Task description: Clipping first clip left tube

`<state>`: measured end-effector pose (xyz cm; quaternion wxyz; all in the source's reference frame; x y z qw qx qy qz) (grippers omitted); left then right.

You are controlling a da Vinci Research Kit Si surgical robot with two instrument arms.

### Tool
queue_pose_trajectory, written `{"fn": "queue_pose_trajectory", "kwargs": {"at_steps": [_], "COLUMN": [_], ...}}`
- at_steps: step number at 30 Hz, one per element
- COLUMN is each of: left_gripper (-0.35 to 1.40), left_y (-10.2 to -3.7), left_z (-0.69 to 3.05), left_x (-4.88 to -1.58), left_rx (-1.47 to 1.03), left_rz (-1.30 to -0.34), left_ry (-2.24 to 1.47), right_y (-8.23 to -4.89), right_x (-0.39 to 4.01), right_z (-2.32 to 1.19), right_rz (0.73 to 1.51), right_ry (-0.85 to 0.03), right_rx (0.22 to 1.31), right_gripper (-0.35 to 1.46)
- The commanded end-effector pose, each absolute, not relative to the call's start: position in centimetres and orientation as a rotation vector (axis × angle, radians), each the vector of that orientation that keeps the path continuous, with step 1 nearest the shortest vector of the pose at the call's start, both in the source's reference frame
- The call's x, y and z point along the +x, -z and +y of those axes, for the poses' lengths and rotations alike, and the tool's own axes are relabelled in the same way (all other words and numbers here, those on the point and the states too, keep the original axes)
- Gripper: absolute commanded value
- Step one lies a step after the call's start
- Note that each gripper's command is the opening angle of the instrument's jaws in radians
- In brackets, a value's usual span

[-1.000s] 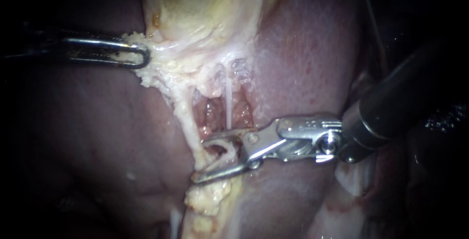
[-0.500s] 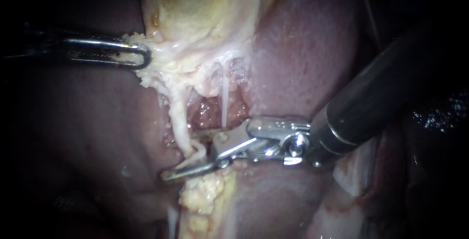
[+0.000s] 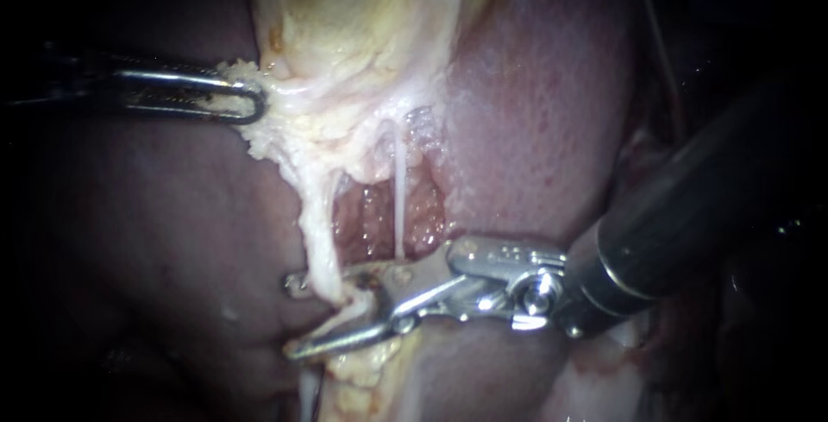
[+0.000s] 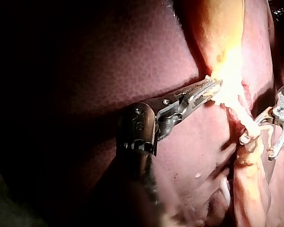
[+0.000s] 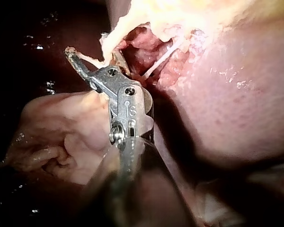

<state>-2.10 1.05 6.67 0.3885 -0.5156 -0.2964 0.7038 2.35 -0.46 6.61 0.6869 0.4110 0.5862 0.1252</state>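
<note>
Dark red liver (image 3: pixel 172 241) fills the background of the endoscope view, with the pale yellow gallbladder (image 3: pixel 362 25) at the far centre. From the left, the left instrument (image 3: pixel 246 98) has its jaws pressed together on the ragged left edge of the gallbladder. The left tube (image 3: pixel 317 232), a thick pale strand, runs from there toward the near side. It passes between the spread jaws of the right instrument (image 3: pixel 297 318), whose tips reach just past it to the left with a gap between them. A thin white tube (image 3: pixel 400 198) stands just right of it, over raw red tissue. In the left wrist view, the left instrument (image 4: pixel 210 87) pinches the bright gallbladder (image 4: pixel 225 42) edge. Beyond it the right instrument (image 4: pixel 257 146) straddles the left tube (image 4: pixel 241 118) with parted jaws. In the right wrist view, the right instrument (image 5: pixel 87 64) lies against the left tube (image 5: pixel 114 35). Only one jaw shows clearly here. The thin white tube (image 5: pixel 163 54) sits beside it, on the liver (image 5: pixel 236 94) side.
</note>
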Motion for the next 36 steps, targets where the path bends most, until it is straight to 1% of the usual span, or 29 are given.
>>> {"fn": "queue_pose_trajectory", "kwargs": {"at_steps": [1, 5, 9, 12, 16, 18, 19, 21, 22, 24, 28, 36], "left_gripper": [-0.35, -0.35, -0.35, -0.35, -0.35, -0.35, -0.35, -0.35, -0.35, -0.35, -0.35, -0.35], "left_y": [-6.67, -6.69, -6.69, -6.7, -6.7, -6.71, -6.71, -6.71, -6.71, -6.71, -6.71, -6.72], "left_z": [1.05, 1.04, 1.04, 1.04, 1.03, 1.03, 1.03, 1.03, 1.03, 1.03, 1.03, 1.04], "left_x": [-2.1, -2.1, -2.1, -2.1, -2.11, -2.11, -2.11, -2.11, -2.11, -2.11, -2.11, -2.11], "left_rx": [-1.312, -1.312, -1.312, -1.316, -1.318, -1.318, -1.318, -1.318, -1.318, -1.318, -1.318, -1.318], "left_rz": [-0.754, -0.753, -0.753, -0.749, -0.748, -0.747, -0.747, -0.747, -0.747, -0.747, -0.747, -0.747], "left_ry": [-1.79, -1.791, -1.791, -1.796, -1.794, -1.794, -1.794, -1.794, -1.794, -1.794, -1.794, -1.794], "right_y": [-6.6, -6.6, -6.61, -6.62, -6.64, -6.64, -6.65, -6.66, -6.66, -6.67, -6.67, -6.68], "right_x": [2.35, 2.35, 2.33, 2.31, 2.29, 2.28, 2.28, 2.27, 2.27, 2.25, 2.21, 2.21], "right_z": [-0.45, -0.41, -0.35, -0.32, -0.32, -0.32, -0.33, -0.35, -0.35, -0.36, -0.37, -0.39], "right_rz": [1.311, 1.308, 1.299, 1.294, 1.282, 1.276, 1.274, 1.252, 1.241, 1.227, 1.163, 1.16], "right_ry": [-0.271, -0.288, -0.33, -0.344, -0.372, -0.381, -0.385, -0.42, -0.438, -0.439, -0.421, -0.419], "right_rx": [0.929, 0.929, 0.925, 0.93, 0.943, 0.951, 0.955, 0.985, 1.001, 1.001, 0.981, 0.979], "right_gripper": [0.45, 0.41, 0.31, 0.22, 0.03, -0.03, -0.13, -0.31, -0.35, -0.35, -0.35, -0.35]}}
